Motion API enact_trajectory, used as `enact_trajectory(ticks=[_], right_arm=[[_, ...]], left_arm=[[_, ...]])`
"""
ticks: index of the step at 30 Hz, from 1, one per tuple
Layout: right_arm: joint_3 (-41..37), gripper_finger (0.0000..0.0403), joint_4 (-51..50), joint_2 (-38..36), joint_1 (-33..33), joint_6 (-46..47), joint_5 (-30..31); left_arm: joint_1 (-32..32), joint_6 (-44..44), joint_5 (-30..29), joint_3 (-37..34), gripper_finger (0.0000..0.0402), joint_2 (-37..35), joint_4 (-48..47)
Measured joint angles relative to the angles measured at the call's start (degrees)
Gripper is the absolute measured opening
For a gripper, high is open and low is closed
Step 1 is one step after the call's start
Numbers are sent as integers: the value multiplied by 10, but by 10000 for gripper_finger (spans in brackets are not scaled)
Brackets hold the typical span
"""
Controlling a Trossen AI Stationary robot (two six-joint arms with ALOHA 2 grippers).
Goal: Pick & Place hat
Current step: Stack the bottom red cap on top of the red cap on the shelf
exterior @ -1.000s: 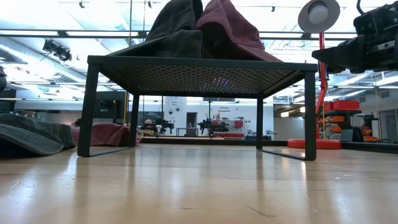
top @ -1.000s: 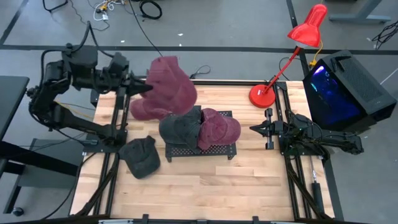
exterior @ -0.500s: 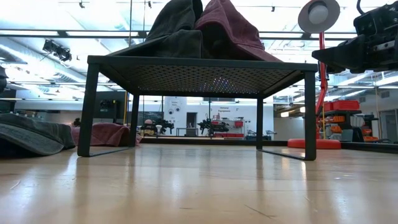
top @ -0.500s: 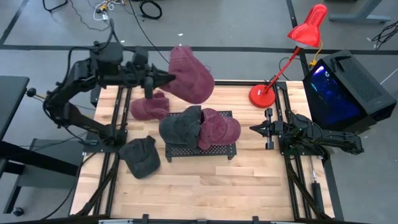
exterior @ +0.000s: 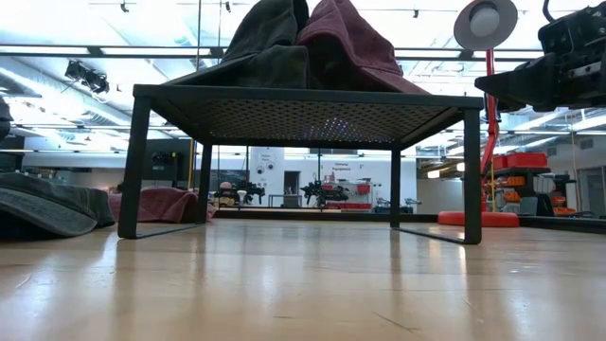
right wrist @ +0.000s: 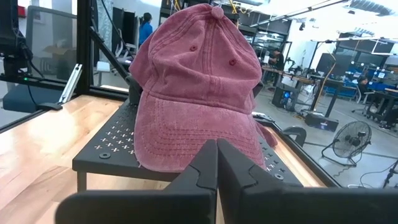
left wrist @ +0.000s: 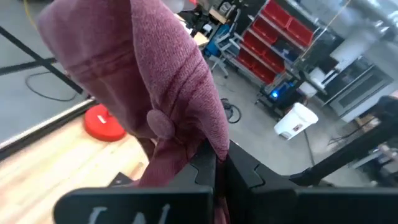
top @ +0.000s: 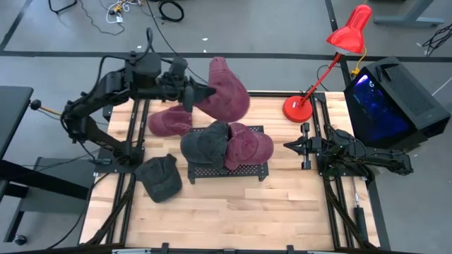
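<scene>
The left gripper [top: 209, 92] is pinched shut on a maroon cap [top: 227, 88], holding it in the air over the far edge of the table [top: 233, 204], just behind the black perforated rack [top: 227, 171]. In the left wrist view the cap's fabric is caught only in a thin fold between the fingers, with most of the cap hanging free.

The rack already carries a dark grey cap [top: 205, 144] and another maroon cap [top: 251, 146], leaving little bare top. A release from here would likely land the carried cap on the stacked two, and it could slide off or push one over the edge. The thin fold could also slip loose in transit.

A third maroon cap [top: 168, 121] and a second grey cap [top: 159, 178] lie on the table. The right gripper [top: 289, 146] waits pressed together beside the rack's right end.
</scene>
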Motion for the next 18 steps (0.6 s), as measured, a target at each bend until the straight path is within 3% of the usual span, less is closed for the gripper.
enact_trajectory(ticks=[8,18], right_arm=[[0,4,0,0,0,0,0],[0,4,0,0,0,0,0]], left_arm=[[-26,-45,-13,0,11,34,41],[-68,-89,-98,0,11,68,55]])
